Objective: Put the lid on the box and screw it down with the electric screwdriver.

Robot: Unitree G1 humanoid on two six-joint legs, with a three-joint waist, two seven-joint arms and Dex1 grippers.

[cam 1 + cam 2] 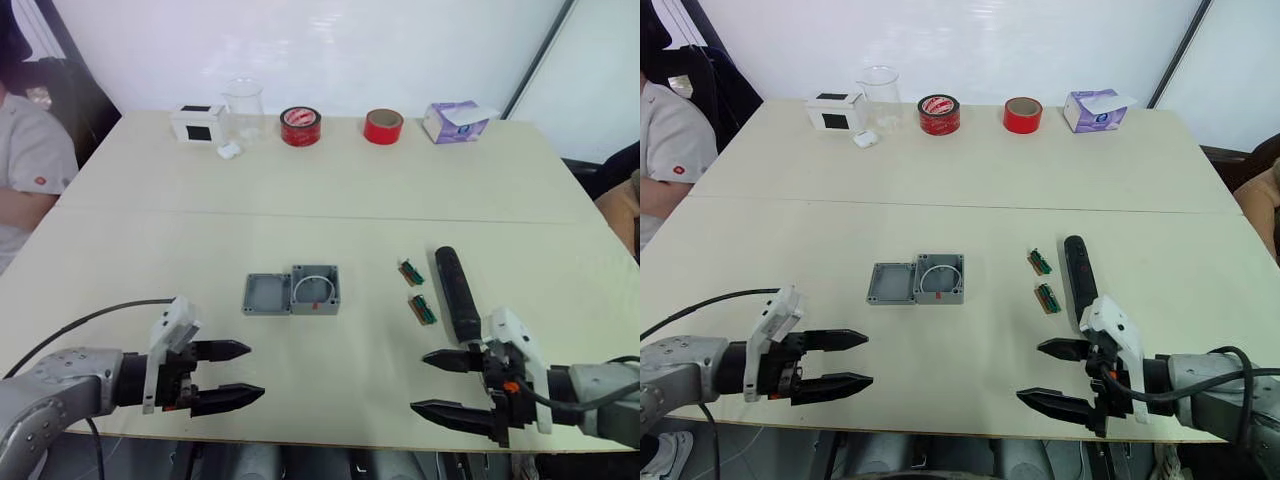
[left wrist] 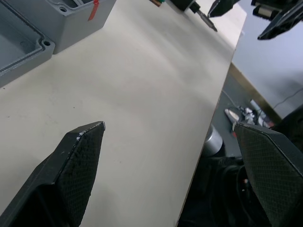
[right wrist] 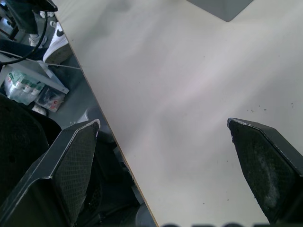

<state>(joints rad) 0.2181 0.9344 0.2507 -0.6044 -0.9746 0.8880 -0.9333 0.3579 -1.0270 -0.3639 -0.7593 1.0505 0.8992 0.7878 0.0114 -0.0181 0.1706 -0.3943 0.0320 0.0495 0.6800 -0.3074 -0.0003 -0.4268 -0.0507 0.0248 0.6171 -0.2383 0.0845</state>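
Note:
The grey box [image 1: 316, 289] sits open at mid-table, a white loop inside it and a small red mark on the outside of its near wall. The flat grey lid [image 1: 265, 294] lies right beside it on its left, touching it. The black electric screwdriver [image 1: 456, 293] lies on the table to the right, its tip toward the near edge. My left gripper [image 1: 240, 372] is open near the front edge, left of and nearer than the lid. My right gripper [image 1: 432, 384] is open at the front edge, just by the screwdriver's tip. Both hold nothing.
Two small green connector pieces [image 1: 411, 271] [image 1: 422, 309] lie left of the screwdriver. Along the far edge stand a white box with a black front [image 1: 197, 123], a clear beaker [image 1: 244, 108], two red tape rolls [image 1: 300, 126] [image 1: 383, 126] and a purple tissue box [image 1: 454, 121]. A person [image 1: 25, 170] sits at far left.

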